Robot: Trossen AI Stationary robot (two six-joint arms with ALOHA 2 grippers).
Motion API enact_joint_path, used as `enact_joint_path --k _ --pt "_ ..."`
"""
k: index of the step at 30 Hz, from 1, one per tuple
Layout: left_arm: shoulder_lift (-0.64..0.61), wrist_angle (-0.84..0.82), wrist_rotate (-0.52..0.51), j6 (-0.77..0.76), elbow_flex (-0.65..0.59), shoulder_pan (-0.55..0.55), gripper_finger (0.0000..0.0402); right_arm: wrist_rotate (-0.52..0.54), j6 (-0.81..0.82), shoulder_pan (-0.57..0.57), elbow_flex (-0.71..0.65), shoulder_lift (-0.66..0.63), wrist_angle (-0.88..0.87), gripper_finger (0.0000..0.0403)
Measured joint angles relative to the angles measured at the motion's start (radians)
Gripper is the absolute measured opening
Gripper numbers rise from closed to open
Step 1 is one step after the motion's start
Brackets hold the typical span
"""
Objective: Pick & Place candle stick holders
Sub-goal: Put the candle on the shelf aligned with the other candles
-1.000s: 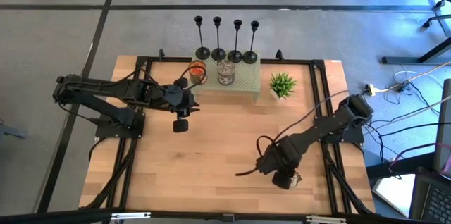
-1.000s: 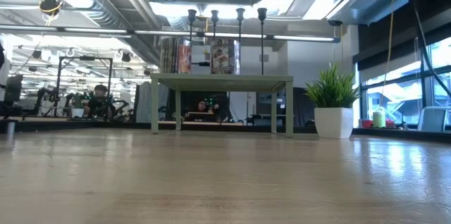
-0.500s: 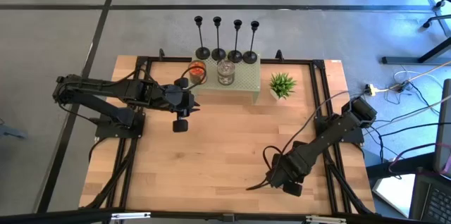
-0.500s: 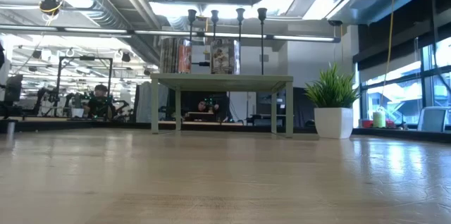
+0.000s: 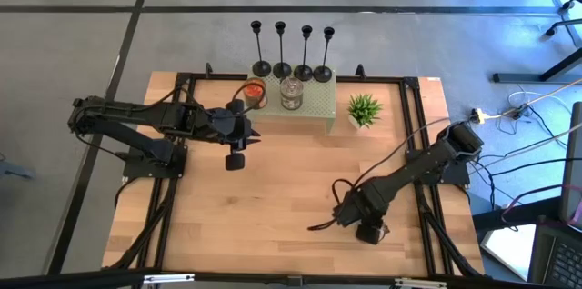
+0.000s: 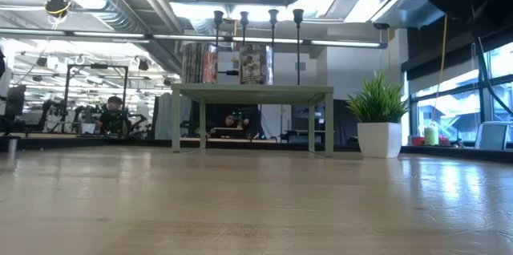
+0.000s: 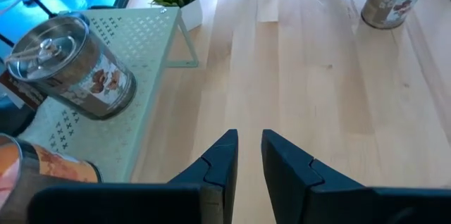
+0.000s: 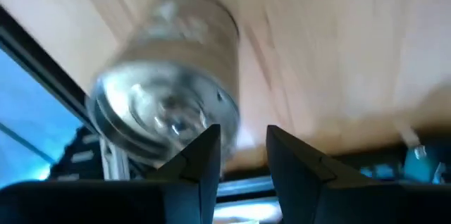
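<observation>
Four black candle stick holders (image 5: 291,51) stand in a row by their round bases on the far edge of the green shelf (image 5: 309,105); they also show in the low view (image 6: 256,30). My left gripper (image 5: 238,140) hovers by the shelf's near left corner, its fingers (image 7: 248,146) close together and empty. My right gripper (image 5: 355,219) is near the table's near right part, slightly open and empty, beside a metal-lidded jar (image 5: 369,232) that takes up the left part of its wrist view (image 8: 169,90).
An orange jar (image 5: 254,93) and a clear jar (image 5: 291,94) stand on the shelf, near the holders. A small green plant (image 5: 364,107) stands right of the shelf. Bare wooden table (image 5: 282,198) lies between the arms.
My right gripper swung toward the table's near right corner, over the jar, then came back toward the left and far side, where it stood a second ago. The jar stays in place. The holders have not moved.
</observation>
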Motion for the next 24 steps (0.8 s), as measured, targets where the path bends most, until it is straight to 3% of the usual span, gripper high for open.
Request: enact_joint_path --k 6,12,24 --pt "0.000 -0.005 0.000 -0.047 0.000 0.000 0.0061 0.037 -0.003 0.001 0.000 0.000 0.101 0.0119" --pt "0.000 -0.006 0.000 -0.042 0.000 0.000 0.0061 0.118 -0.003 0.001 0.000 0.000 0.066 0.0118" --pt "0.000 -0.013 0.000 -0.041 0.000 0.000 0.0061 0.107 -0.006 0.020 0.000 0.006 0.074 0.0118"
